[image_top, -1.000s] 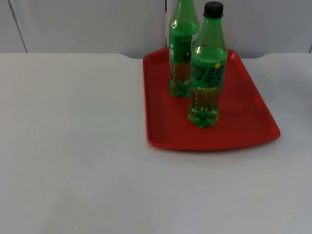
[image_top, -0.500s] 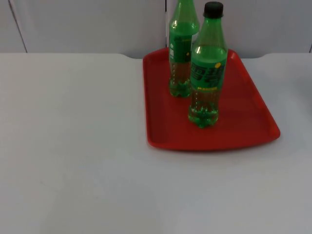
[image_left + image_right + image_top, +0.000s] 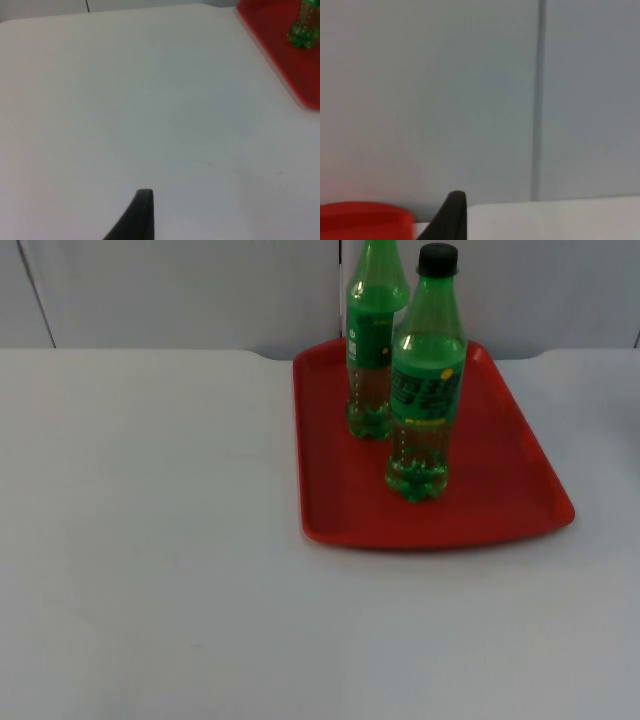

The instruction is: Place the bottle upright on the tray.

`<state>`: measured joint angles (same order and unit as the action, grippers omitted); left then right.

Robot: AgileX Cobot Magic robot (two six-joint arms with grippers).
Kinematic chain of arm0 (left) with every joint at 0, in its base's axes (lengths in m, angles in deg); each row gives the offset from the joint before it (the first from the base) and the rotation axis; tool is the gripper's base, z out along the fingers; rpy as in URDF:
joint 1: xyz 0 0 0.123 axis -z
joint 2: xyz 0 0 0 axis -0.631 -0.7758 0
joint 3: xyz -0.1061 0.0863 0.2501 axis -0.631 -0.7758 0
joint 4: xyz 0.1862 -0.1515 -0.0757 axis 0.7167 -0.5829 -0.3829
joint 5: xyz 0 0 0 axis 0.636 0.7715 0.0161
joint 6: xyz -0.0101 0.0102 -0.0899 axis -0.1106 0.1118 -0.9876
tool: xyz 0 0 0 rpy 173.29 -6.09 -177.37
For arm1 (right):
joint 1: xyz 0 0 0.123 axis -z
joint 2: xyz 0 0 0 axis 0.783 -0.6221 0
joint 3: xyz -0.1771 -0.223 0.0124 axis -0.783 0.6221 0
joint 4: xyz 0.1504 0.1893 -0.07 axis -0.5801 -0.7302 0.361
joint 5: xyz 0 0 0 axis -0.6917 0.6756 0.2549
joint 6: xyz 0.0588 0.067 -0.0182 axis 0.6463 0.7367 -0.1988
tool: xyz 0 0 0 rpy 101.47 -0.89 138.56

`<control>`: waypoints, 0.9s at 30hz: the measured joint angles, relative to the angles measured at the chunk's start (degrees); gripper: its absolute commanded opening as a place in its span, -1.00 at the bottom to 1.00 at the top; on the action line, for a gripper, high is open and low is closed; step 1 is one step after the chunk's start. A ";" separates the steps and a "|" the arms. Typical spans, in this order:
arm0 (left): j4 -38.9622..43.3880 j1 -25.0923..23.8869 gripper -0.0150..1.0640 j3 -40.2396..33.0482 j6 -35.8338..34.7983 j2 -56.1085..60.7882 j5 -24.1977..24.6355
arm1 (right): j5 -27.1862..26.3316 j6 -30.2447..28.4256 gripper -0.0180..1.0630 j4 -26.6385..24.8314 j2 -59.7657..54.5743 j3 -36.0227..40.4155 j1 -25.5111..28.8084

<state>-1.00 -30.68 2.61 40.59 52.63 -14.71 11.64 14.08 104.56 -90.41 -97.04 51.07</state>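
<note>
Bottles, two of them, stand on the red tray (image 3: 520, 485) in the top view. Both are green and both stand straight up. The near bottle (image 3: 426, 380) has a black cap and a green label, and its bottom sits on the tray floor close to the middle. The far bottle (image 3: 372, 340) stands just behind it and a bit to the left, near the back rim of the tray (its top runs out of the picture, so its cap cannot be seen). The two bottles are close together, but whether they touch cannot be told.

The tray lies flat on the white table (image 3: 150, 540), toward the back and to the right of the middle. Its far edge is near the grey wall (image 3: 180, 290).

One black fingertip of the left gripper (image 3: 140, 215) shows in the left wrist view, over bare white table. The tray's edge (image 3: 280, 55) and the bumpy green bottom of a bottle (image 3: 302, 36) show in that view too, well apart from the fingertip. Whether this gripper is open or closed cannot be told.

One black fingertip of the right gripper (image 3: 451, 215) shows in the right wrist view, in front of the grey wall and the back edge of the table. A bit of the red tray (image 3: 365, 220) is near it. Whether this gripper is open or closed cannot be told either.
</note>
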 measured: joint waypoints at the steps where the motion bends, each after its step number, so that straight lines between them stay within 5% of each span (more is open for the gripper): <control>1: 0.00 0.00 0.91 0.00 0.00 0.00 0.00 | -2.04 -0.87 0.98 -0.16 0.72 0.00 -1.04; 6: 0.00 0.00 0.91 0.00 0.00 0.00 0.00 | -17.12 -9.01 0.98 1.31 3.18 -5.12 -5.64; 10: 0.00 0.00 0.91 0.00 0.00 0.00 0.00 | -19.08 -8.04 0.98 1.71 3.68 -10.20 -7.34; 13: 0.00 0.00 0.91 0.00 0.00 0.00 0.00 | -11.77 -2.68 0.98 0.68 3.68 -13.19 -7.58; 16: 0.00 0.00 0.91 0.00 0.00 0.00 0.00 | 7.40 2.24 0.98 -3.06 3.55 -15.99 -7.58; 19: 0.00 0.00 0.91 0.00 0.00 0.00 0.00 | 24.24 -3.22 0.98 -8.12 2.93 -16.70 -7.58; 20: 0.00 0.00 0.91 0.00 0.00 0.00 0.00 | 24.24 -3.22 0.98 -8.12 2.93 -16.70 -7.58; 24: 0.00 0.00 0.91 0.00 0.00 0.00 0.00 | 31.56 -28.40 0.98 -31.31 1.44 -16.89 -7.58; 25: 0.00 0.00 0.91 0.00 0.00 0.00 0.00 | 31.56 -28.40 0.98 -31.31 1.44 -16.89 -7.58; 27: 0.00 0.00 0.91 0.00 0.00 0.00 0.00 | 32.26 -42.84 0.98 -46.08 1.12 -16.67 -7.58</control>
<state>-1.00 -30.68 2.61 40.59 52.63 -14.71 43.90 -28.76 58.49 -89.29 -113.71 43.50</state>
